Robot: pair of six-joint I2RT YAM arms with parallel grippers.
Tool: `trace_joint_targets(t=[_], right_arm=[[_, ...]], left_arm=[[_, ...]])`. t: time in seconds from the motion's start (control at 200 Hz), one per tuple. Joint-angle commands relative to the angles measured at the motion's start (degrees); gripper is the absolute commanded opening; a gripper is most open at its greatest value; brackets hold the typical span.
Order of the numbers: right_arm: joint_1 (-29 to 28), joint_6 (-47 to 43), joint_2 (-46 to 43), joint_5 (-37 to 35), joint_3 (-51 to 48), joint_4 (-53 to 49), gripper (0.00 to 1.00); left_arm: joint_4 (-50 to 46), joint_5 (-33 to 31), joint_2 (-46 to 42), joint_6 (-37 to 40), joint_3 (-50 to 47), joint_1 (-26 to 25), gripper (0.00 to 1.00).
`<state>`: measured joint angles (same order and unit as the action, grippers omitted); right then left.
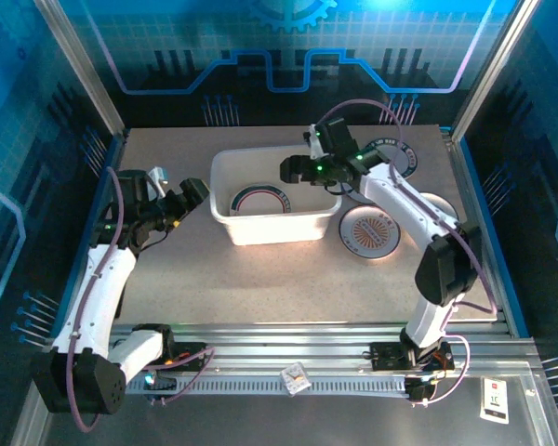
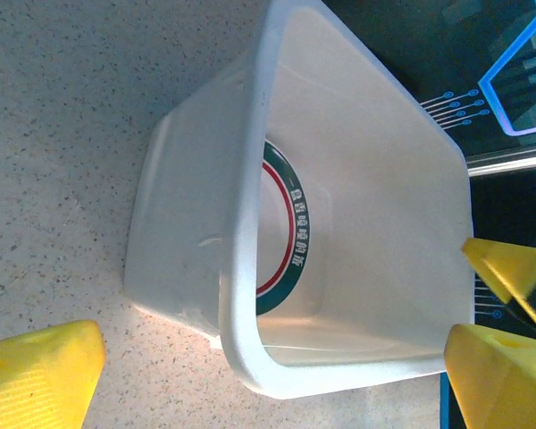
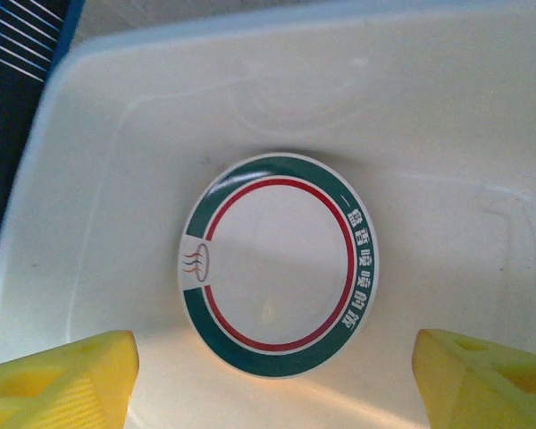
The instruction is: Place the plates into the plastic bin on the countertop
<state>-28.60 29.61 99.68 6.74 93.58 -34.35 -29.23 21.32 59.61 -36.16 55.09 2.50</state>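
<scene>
On the flat beige speckled countertop (image 1: 260,288), we find the white translucent rectangular plastic bin (image 1: 279,228) standing centrally, where both arms reach it. One green-rimmed, white-centred round plate (image 3: 277,264) lies flat on its floor. Further plates lie just right of the bin, including an orange-brown patterned one (image 1: 369,231). The right gripper (image 3: 272,384) hangs over the bin, jaws wide and empty, suited to dropping plates inside. The left gripper (image 1: 193,193) hovers beside the bin's left wall, jaws wide, holding nothing.

small packet (image 1: 295,379): lies front centre, crumpled | white printed card (image 1: 495,400): flat, front right corner | blue backdrop panel (image 1: 288,46): rear, glowing line pattern
</scene>
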Motion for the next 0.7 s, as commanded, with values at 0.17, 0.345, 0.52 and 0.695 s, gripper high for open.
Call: trace_joint_targets(t=[0.17, 0.345, 0.52, 0.695], right_arm=[[5.82, 0.31, -12.32, 0.6, -7.96, 1.59, 0.8], [12.52, 1.53, -19.52, 2.42, -15.74, 0.95, 0.8], [26.21, 5.65, -28.21, 7.86, -31.31, 3.88, 0.78], [37.51, 2.68, -32.97, 9.98, -41.37, 3.25, 0.74]], left_arm=[[0.41, 2.14, 0.31, -1.02, -0.52, -1.42, 0.99], [0.68, 1.55, 1.11, -1.02, -0.07, -3.18, 0.98], [0.17, 0.59, 0.64, -0.54, 0.41, -3.97, 0.98], [-0.65, -0.43, 0.24, 0.39, 0.78, -4.08, 0.98]])
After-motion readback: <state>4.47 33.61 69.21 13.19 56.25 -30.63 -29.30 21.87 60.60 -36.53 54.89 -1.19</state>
